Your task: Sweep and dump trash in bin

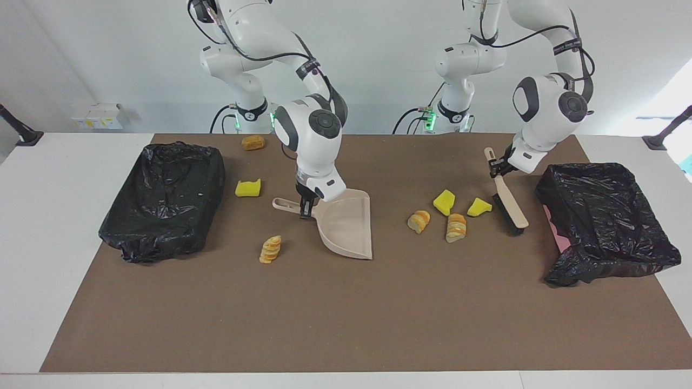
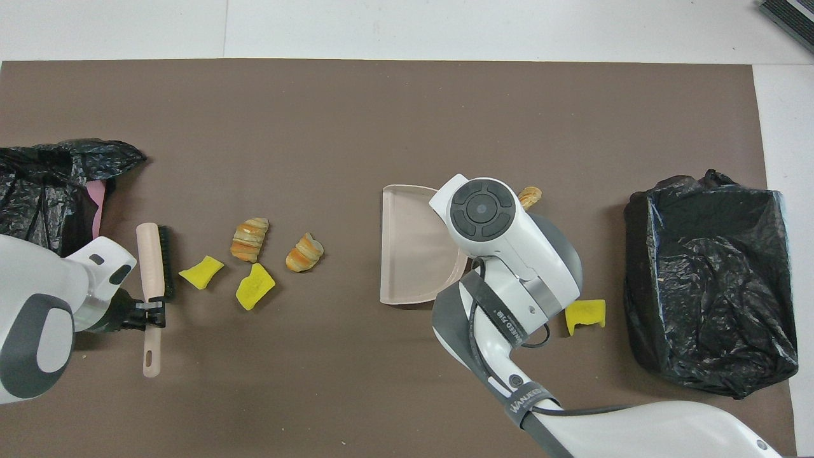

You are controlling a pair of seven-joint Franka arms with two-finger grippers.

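Observation:
My right gripper [image 1: 306, 207] is shut on the handle of the beige dustpan [image 1: 346, 224], which lies flat mid-table [image 2: 413, 254]; my wrist hides the grip from overhead. My left gripper [image 1: 500, 167] is shut on the handle of the brush [image 1: 508, 202], whose bristles rest on the mat [image 2: 154, 261]. Between brush and dustpan lie two yellow wedges [image 1: 444, 201] [image 1: 479, 207] and two bread pieces [image 1: 419, 221] [image 1: 456, 227]. Toward the right arm's end lie a yellow wedge [image 1: 248, 188] and two bread pieces.
A bin lined with a black bag [image 1: 162, 200] stands at the right arm's end of the brown mat. A second black-bagged bin [image 1: 605, 221] stands at the left arm's end, beside the brush. White table edges surround the mat [image 1: 346, 324].

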